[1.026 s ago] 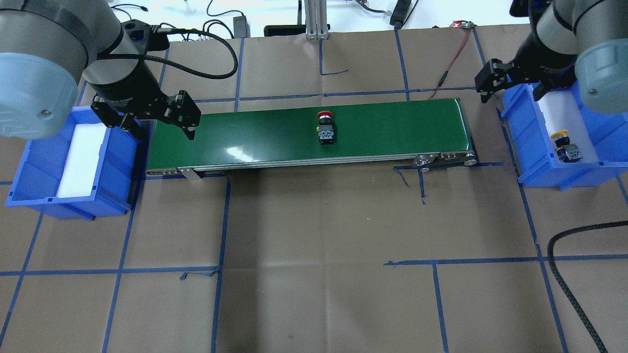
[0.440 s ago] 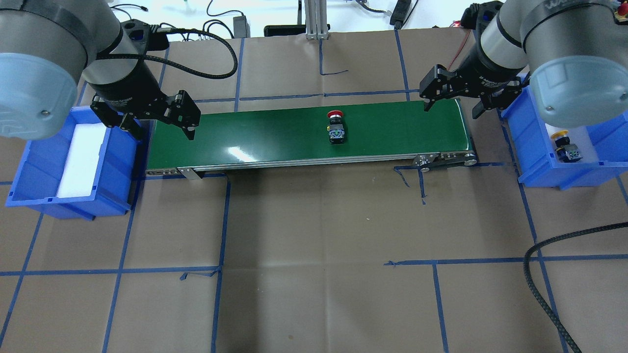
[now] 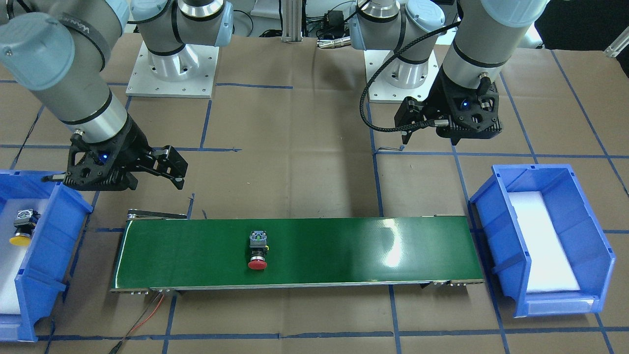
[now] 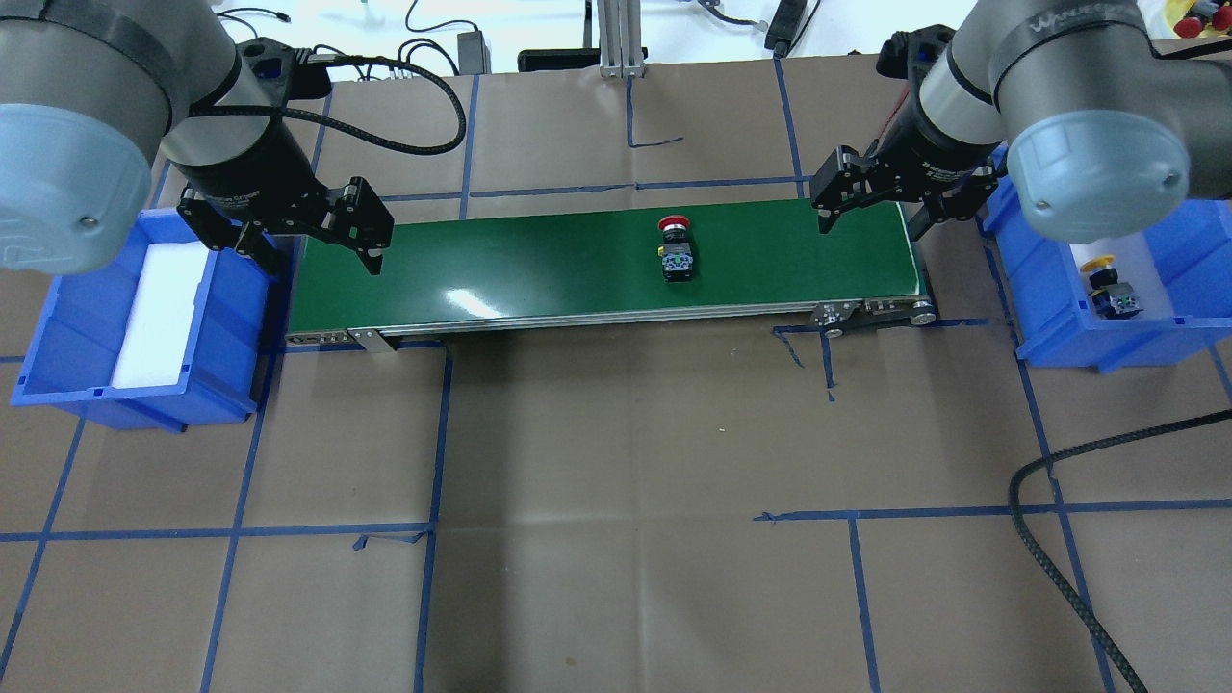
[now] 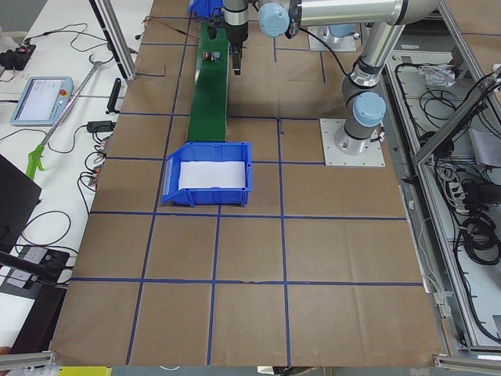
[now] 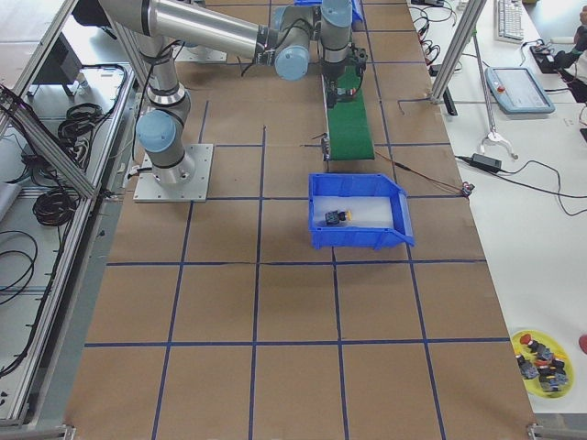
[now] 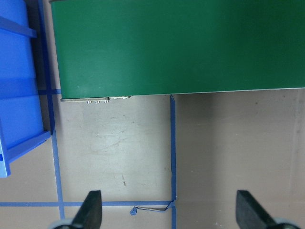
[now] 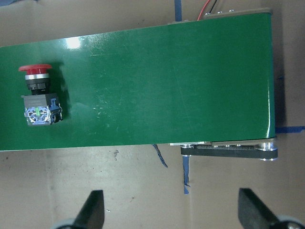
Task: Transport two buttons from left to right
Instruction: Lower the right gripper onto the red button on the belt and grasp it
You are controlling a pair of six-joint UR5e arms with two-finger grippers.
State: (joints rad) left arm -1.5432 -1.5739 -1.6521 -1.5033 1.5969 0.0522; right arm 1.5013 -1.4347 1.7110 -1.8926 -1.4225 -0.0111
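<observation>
Showing the red button (image 4: 677, 248) on its side atop the green conveyor belt (image 4: 539, 260), slightly right of the belt's middle, cap turned toward the belt's far edge, away from the robot. Finds the yellow button (image 4: 1107, 284) off the belt altogether, lying on white padding in the blue bin (image 4: 1035, 289) just past the belt's right end. Catches the right gripper (image 4: 868, 229) hanging near that right end, raised clear of the belt, fingers spread wide and gripping nothing, well apart from the red button. Places the left gripper (image 4: 320, 262) near the belt's left end, fingers likewise splayed and empty. Reveals a second blue bin (image 4: 231, 318) beside the belt's left end, lined with white padding. Takes in brown paper (image 4: 616, 577) gridded with blue tape beneath the belt.
</observation>
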